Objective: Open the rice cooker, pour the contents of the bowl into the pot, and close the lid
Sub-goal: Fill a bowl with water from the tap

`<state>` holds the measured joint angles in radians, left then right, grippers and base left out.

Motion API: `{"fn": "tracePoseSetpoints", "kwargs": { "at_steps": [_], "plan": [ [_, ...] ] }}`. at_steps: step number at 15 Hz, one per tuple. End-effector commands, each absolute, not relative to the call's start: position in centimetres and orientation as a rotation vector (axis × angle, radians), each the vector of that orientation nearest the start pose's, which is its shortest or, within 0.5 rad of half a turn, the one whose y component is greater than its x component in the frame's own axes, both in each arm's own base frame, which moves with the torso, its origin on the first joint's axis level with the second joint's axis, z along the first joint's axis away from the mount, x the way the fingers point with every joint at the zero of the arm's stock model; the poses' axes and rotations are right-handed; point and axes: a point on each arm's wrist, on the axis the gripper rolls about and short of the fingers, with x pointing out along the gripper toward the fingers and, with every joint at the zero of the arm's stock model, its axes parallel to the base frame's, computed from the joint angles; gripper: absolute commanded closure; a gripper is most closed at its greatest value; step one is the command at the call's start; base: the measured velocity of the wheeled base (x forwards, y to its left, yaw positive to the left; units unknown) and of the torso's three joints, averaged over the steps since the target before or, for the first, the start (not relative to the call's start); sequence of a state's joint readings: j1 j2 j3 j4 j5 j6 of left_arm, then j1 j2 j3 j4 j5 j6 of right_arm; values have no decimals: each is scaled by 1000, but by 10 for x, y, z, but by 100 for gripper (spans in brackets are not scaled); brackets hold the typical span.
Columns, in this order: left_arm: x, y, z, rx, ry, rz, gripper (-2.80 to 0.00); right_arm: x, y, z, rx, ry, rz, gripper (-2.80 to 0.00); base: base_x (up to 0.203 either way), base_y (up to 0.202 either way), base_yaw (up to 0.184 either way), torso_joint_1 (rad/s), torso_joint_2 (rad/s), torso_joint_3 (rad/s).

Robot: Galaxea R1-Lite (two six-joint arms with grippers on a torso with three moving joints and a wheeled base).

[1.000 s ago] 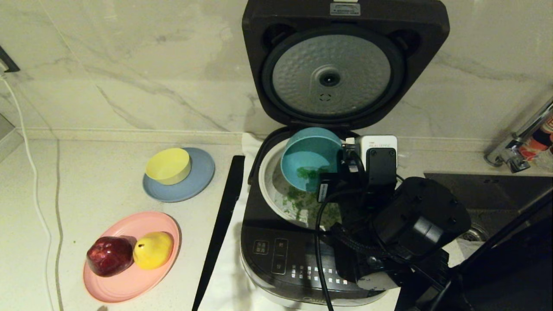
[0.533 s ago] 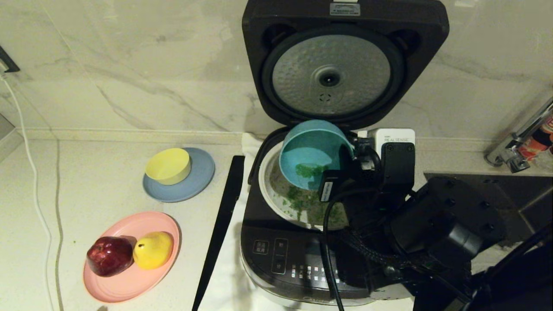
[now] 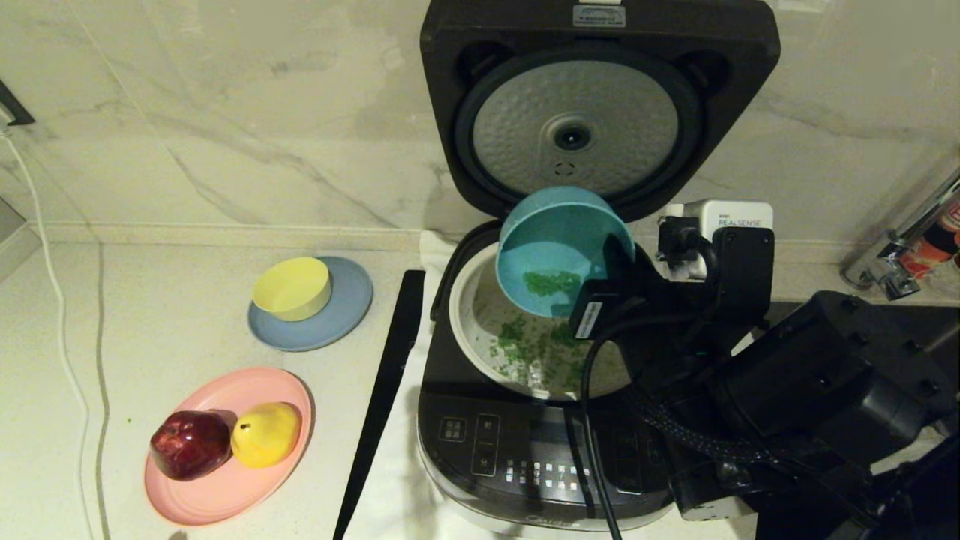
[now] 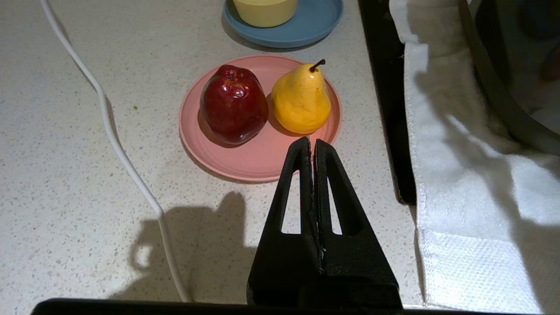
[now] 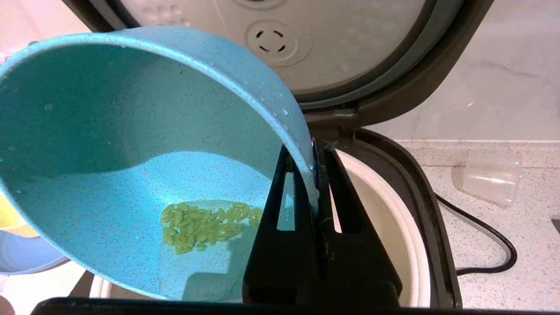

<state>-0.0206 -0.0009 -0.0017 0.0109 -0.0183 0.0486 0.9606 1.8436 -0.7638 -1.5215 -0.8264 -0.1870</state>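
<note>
The rice cooker (image 3: 525,450) stands with its lid (image 3: 596,120) raised, the dimpled silver plate facing me. My right gripper (image 5: 308,151) is shut on the rim of the teal bowl (image 3: 559,251), which hangs tipped on its side above the cream pot (image 3: 469,330). Some green granules (image 5: 205,225) still cling inside the bowl, and more contents (image 3: 532,345) lie scattered in the pot. In the left wrist view my left gripper (image 4: 311,142) is shut and holds nothing, well above the counter in front of the pink plate (image 4: 253,157).
A yellow bowl (image 3: 292,287) sits on a grey-blue plate (image 3: 341,319). The pink plate (image 3: 217,480) holds a red apple (image 3: 191,444) and a yellow pear (image 3: 266,433). A black strip (image 3: 382,390) and a white towel (image 4: 472,197) lie left of the cooker. A sink (image 3: 847,330) is at right.
My right gripper has lifted the teal bowl up and to the right above the pot. More green granules now lie in the pot. The left arm has not moved.
</note>
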Motion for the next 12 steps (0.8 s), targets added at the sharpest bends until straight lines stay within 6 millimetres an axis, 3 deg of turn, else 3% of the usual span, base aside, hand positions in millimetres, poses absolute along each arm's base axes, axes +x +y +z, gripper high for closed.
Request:
{"fn": "tracePoseSetpoints", "kwargs": {
  "at_steps": [1,4,6,9,12],
  "plan": [
    [-23,0,75,49,7,-39,0,192,247,219,183,-307,102,0,0,0,0,0,0,0],
    [-23,0,75,49,7,-40,0,198,255,198,141,-263,106,0,0,0,0,0,0,0],
    [-23,0,75,49,7,-39,0,194,250,213,167,-294,103,0,0,0,0,0,0,0],
    [-23,0,75,49,7,-39,0,198,259,194,130,-256,113,0,0,0,0,0,0,0],
    [-23,0,75,49,7,-40,0,195,253,218,165,-309,100,0,0,0,0,0,0,0]
  ]
}}
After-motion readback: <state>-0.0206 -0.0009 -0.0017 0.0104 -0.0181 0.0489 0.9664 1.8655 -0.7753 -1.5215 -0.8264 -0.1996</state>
